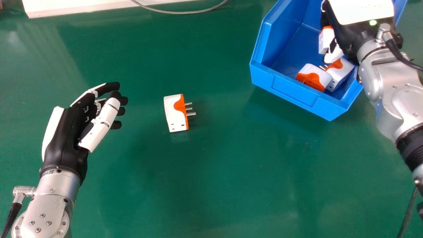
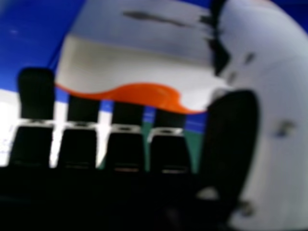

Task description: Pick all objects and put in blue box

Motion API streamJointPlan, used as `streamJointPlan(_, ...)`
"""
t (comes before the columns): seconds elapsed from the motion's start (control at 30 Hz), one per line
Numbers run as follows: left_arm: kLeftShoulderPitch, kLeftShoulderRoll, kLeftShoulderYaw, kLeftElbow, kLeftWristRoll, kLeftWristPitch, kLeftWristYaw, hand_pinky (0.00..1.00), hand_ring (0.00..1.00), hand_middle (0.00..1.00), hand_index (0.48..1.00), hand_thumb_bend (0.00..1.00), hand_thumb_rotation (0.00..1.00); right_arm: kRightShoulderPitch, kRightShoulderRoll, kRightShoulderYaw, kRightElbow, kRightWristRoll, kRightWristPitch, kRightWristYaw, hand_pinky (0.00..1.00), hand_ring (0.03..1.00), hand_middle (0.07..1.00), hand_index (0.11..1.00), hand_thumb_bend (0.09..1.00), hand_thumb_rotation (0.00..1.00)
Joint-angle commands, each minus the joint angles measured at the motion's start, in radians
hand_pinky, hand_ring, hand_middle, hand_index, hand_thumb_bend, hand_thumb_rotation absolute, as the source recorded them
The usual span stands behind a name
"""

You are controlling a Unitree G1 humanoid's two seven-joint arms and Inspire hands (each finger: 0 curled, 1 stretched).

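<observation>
- Held one adapter (image 1: 325, 41) in the right hand (image 1: 348, 36), pinched between fingers and thumb, within the walls of the blue box (image 1: 290, 91).
- Had two more adapters (image 1: 315, 71) lying in the box, nearer the robot than the pinched one; could not tell of any contact between the pinched one and the box's bottom.
- Seemed due for a release there, then for a pick of the loose adapter (image 1: 174, 114) from the green table (image 1: 214, 181).
- Found the loose adapter to the right of the left hand (image 1: 67, 132), a little apart from the fingertips, well short of the box.
- Read its long axis as running almost straight away from the robot, with a slight lean; saw prongs (image 1: 191, 114) pointing right and the white back facing the left hand.
- Had the left hand clearly nearer, empty, fingers loosely bent, thumb set off by only a small gap.
- Called, by judgement, for a rightward approach and a grasp across the short width, minding the prongs.
- Risked, with a clumsy approach, pushing the adapter farther right.
</observation>
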Motion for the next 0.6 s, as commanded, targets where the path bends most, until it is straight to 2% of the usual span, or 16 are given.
streamJointPlan(0.0,0.003,0.001,-0.004,-0.027,0.007,-0.01,0.006,0.66,0.73,0.73,0.793,0.33,0.64,-0.046,0.001,-0.003,-0.013,0.016,0.029,0.0,0.34,0.443,0.499,0.487,0.499,0.0)
streamJointPlan(0.17,0.004,0.001,-0.004,-0.026,0.005,-0.013,0.006,0.65,0.72,0.73,0.791,0.34,0.64,-0.046,0.008,0.011,-0.022,0.024,0.082,0.048,0.35,0.447,0.505,0.495,0.499,0.0)
streamJointPlan(0.23,0.004,0.001,-0.003,-0.027,0.005,-0.012,0.007,0.65,0.72,0.73,0.79,0.34,0.64,-0.045,0.009,0.019,-0.035,0.026,0.108,0.08,0.41,0.553,0.602,0.494,0.505,0.05)
streamJointPlan(0.27,0.003,0.002,-0.003,-0.027,0.005,-0.011,0.007,0.65,0.72,0.73,0.79,0.34,0.64,-0.043,0.008,0.021,-0.046,0.027,0.12,0.095,0.41,0.553,0.602,0.494,0.505,0.05)
streamJointPlan(0.3,0.004,0.002,-0.003,-0.028,0.004,-0.01,0.006,0.65,0.72,0.73,0.79,0.35,0.64,-0.042,0.008,0.021,-0.054,0.031,0.131,0.109,0.44,0.599,0.646,0.494,0.507,0.06)
streamJointPlan(0.33,0.004,0.002,-0.002,-0.029,0.004,-0.01,0.006,0.65,0.72,0.73,0.789,0.35,0.64,-0.041,0.008,0.021,-0.06,0.034,0.138,0.118,0.47,0.641,0.69,0.543,0.556,0.08)
streamJointPlan(0.37,0.003,0.002,-0.002,-0.028,0.004,-0.01,0.006,0.65,0.72,0.73,0.789,0.35,0.64,-0.039,0.009,0.02,-0.067,0.038,0.143,0.128,0.47,0.641,0.69,0.543,0.556,0.08)
streamJointPlan(0.4,0.003,0.002,-0.003,-0.027,0.004,-0.01,0.006,0.65,0.72,0.73,0.789,0.35,0.64,-0.036,0.009,0.02,-0.072,0.04,0.147,0.135,0.49,0.676,0.728,0.59,0.597,0.09)
streamJointPlan(0.43,0.001,0.002,-0.003,-0.025,0.004,-0.011,0.006,0.65,0.72,0.73,0.788,0.35,0.64,-0.034,0.009,0.019,-0.078,0.044,0.149,0.139,0.54,0.737,0.795,0.678,0.658,0.12)
streamJointPlan(0.53,0.002,0.003,-0.001,-0.025,0.002,-0.01,0.005,0.65,0.72,0.72,0.788,0.35,0.64,-0.025,0.006,0.022,-0.089,0.047,0.151,0.143,0.6,0.799,0.859,0.76,0.713,0.14)
streamJointPlan(0.57,0.002,0.003,-0.001,-0.025,0.002,-0.01,0.005,0.65,0.72,0.72,0.788,0.35,0.64,-0.023,0.005,0.021,-0.092,0.05,0.15,0.143,0.6,0.799,0.859,0.76,0.713,0.14)
